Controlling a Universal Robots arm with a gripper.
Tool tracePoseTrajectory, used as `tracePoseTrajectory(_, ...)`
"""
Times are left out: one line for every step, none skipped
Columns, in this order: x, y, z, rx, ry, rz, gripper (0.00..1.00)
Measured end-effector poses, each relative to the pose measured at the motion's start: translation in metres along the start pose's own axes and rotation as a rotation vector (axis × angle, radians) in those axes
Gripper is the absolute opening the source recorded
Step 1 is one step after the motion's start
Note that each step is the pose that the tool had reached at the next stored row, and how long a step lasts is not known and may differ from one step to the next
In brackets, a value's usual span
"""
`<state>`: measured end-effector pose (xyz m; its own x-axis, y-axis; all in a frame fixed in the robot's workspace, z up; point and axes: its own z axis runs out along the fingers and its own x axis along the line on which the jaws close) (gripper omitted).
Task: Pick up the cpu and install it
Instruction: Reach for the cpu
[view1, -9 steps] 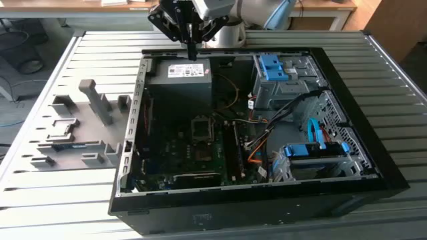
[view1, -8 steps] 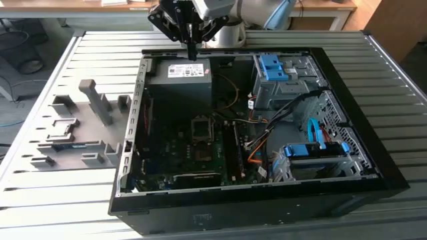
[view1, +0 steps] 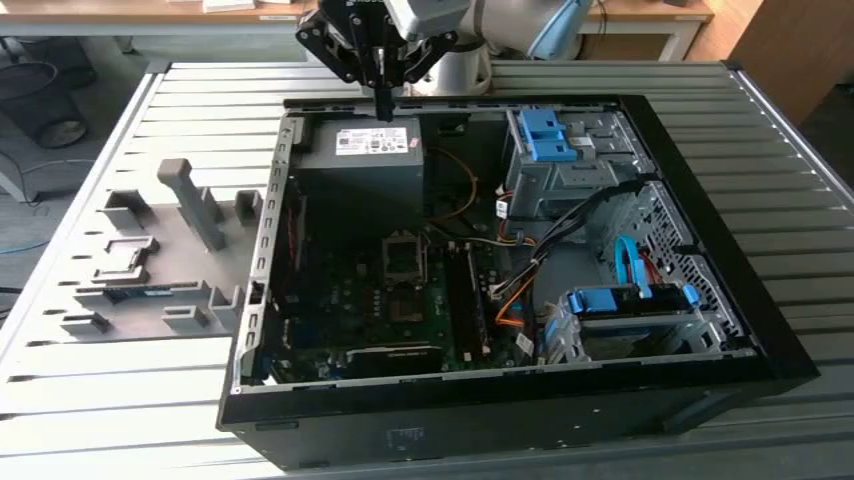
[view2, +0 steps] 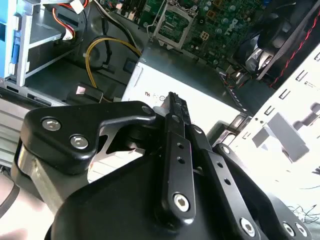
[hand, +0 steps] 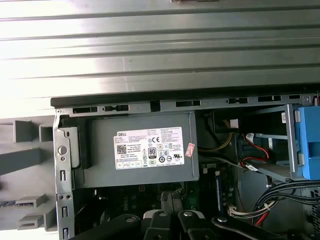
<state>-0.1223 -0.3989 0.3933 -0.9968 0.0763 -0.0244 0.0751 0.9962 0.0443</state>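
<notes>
Tool fingers pressed together, tip over the grey power supply. Green motherboard beyond it, carrying the socket frame. Yellow cables beside the supply, blue drive cage at the case edge.

Surface: pale grey metal, ribbed in long parallel slats. The same slats show in the first wrist view. Strong light glares white off the slats at the near corner on the exterior view's left.

Beyond the far edge: wooden desk on a white frame.

Past the far corner on the exterior view's right: brown wooden panel.

Off the edge on the exterior view's left: grey floor, a dark round bin and loose cables.
</notes>
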Motion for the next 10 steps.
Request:
tracePoseTrajectory(0.001, -0.0001, -0.0001, 0.0, -0.0001, 0.0, 0.1)
tracePoseTrajectory(0.0027, -0.0003, -0.0001, 0.0, -0.0003, 0.0, 0.1)
tracePoseTrajectory(0.0055, -0.0005, -0.0002, 0.0, -0.0004, 0.0, 0.1)
tracePoseTrajectory(0.0092, -0.0008, -0.0002, -0.0001, -0.0008, 0.0, 0.1)
tracePoseTrajectory(0.0132, -0.001, -0.0004, -0.0001, -0.0009, 0.0, 0.1)
tracePoseTrajectory(0.0172, -0.0013, -0.0004, -0.0002, -0.0009, 0.0, 0.1)
tracePoseTrajectory(0.0212, -0.0016, -0.0006, 0.0, -0.0009, 0.0, 0.1)
tracePoseTrajectory(0.0259, -0.002, -0.0007, 0.0, -0.001, 0.0, 0.1)
tracePoseTrajectory(0.0304, -0.0023, -0.0007, -0.0001, -0.0011, 0.0, 0.1)
tracePoseTrajectory(0.0349, -0.0027, -0.0008, -0.0002, -0.0012, 0.0, 0.1)
